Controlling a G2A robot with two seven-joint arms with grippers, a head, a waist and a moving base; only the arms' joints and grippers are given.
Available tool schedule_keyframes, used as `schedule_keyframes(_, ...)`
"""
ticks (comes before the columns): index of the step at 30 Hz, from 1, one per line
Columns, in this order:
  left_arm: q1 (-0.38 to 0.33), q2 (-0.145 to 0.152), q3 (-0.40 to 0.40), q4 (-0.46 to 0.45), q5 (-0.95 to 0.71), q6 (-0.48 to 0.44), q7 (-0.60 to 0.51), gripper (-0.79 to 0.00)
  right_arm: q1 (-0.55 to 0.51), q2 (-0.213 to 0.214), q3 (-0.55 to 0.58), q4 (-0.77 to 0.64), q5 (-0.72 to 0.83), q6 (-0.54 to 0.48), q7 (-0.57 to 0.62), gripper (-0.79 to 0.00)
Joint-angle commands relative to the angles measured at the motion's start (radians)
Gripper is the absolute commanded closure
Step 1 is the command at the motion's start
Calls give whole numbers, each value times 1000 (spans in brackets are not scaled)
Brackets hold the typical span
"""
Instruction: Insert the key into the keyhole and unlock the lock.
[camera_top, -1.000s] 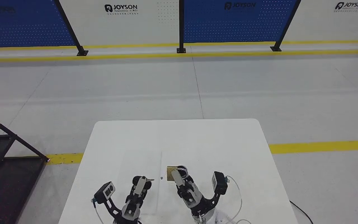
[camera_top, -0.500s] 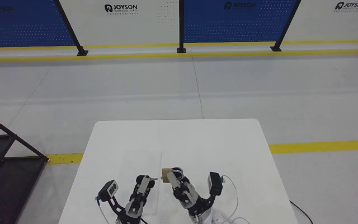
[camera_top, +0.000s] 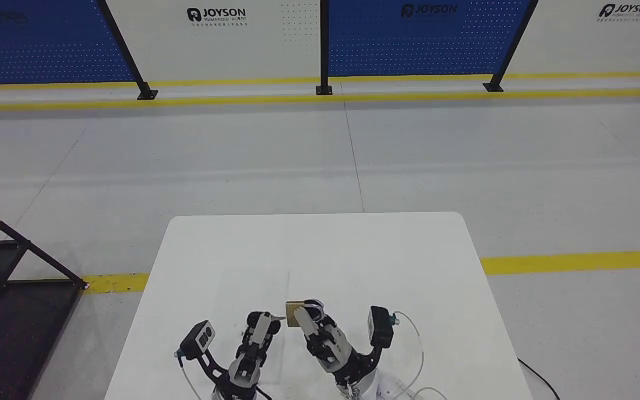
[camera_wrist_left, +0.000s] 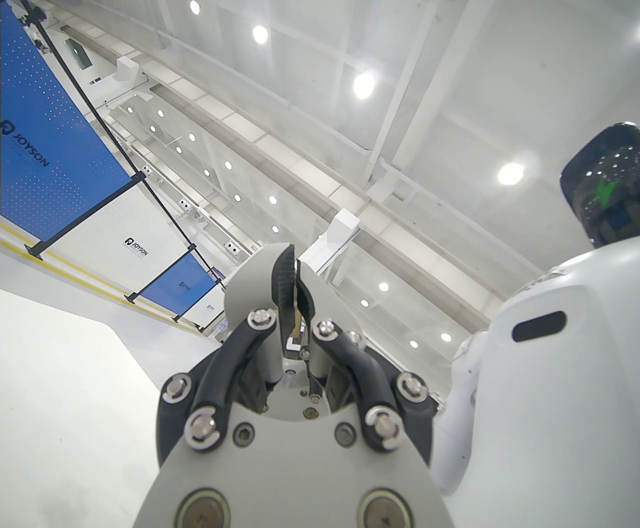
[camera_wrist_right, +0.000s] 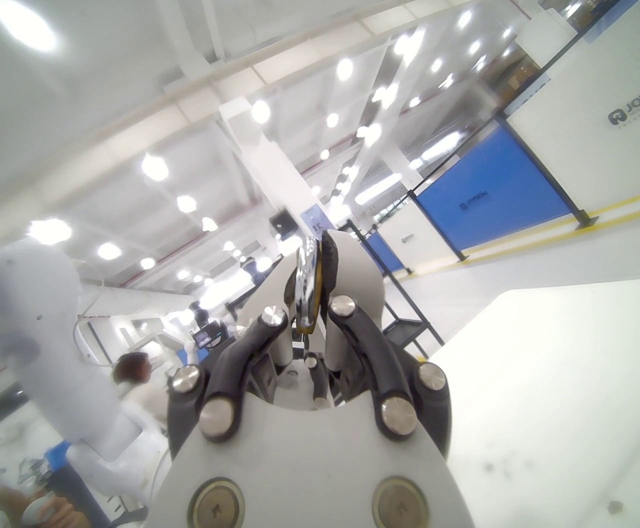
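Brass lock (camera_top: 295, 312) sits clamped in my right gripper (camera_wrist_right: 319, 245). My left gripper (camera_wrist_left: 291, 262), just beside it, pinches something thin, probably the key (camera_wrist_left: 298, 320).

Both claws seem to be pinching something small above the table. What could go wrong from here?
1. The left gripper pinches the key, so small that only a sliver shows. Pushed against the lock, it could twist or slip out.
2. The right gripper holds the lock in the air above the table, with nothing bracing it. A push might tilt it, so the key goes in crooked or not at all.
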Motion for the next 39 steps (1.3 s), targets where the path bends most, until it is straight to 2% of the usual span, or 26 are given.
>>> schedule_keyframes(1,0,-5,1,4,9,0,0,0,1,1,-1,-1,2,2,1,0)
schedule_keyframes(39,0,-78,-22,29,41,0,0,0,26,9,-33,4,15,20,-7,0)
